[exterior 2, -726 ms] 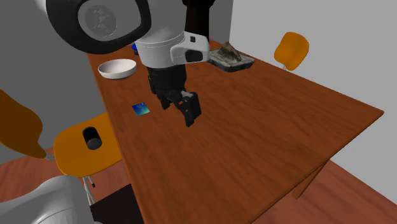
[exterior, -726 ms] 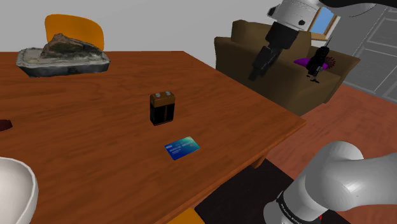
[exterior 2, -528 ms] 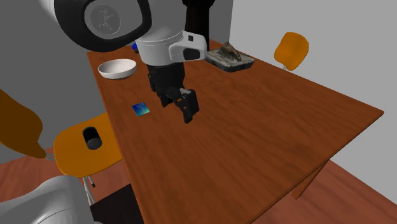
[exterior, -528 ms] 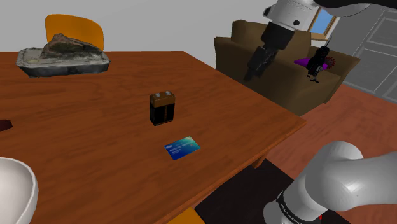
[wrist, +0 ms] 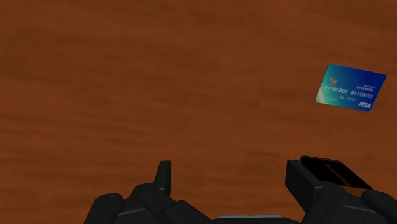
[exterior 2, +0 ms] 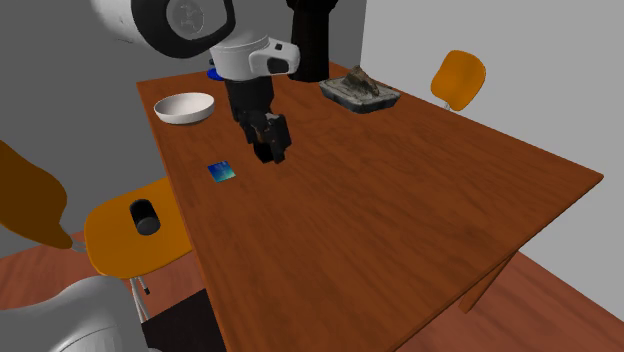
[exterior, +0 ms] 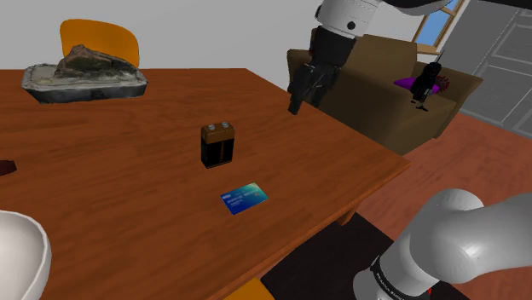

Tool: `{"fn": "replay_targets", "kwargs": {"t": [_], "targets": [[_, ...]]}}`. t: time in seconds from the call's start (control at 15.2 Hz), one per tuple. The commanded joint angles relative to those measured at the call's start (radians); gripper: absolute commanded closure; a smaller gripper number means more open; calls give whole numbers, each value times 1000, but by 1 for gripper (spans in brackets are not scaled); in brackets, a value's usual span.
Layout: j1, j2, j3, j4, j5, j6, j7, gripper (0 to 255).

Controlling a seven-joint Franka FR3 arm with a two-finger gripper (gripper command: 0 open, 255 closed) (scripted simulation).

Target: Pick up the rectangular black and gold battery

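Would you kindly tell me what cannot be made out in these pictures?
Battery: wrist view, partly covered by one finger of the gripper.
Card: wrist view, fine print too small to read.
Bowl: shoulder view, cut off at the lower left corner.
Dark object: shoulder view, cut by the left edge; unidentifiable.

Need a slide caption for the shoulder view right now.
Open gripper hovers over the table, apart from the upright black-and-gold battery, blue card nearby.
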Motion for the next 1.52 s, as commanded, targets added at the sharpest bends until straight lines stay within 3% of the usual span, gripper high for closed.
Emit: {"fn": "replay_targets", "kwargs": {"t": [0.0, 0.46, 0.86, 1.45], "targets": [[0, 46, 50, 29, 10, 17, 62, 0], [-15, 255, 226, 190, -8, 55, 282, 0], [-25, 469, 364, 366, -94, 61, 479, 0], [-20, 458, 367, 255, -87, 163, 478, 0]]}}
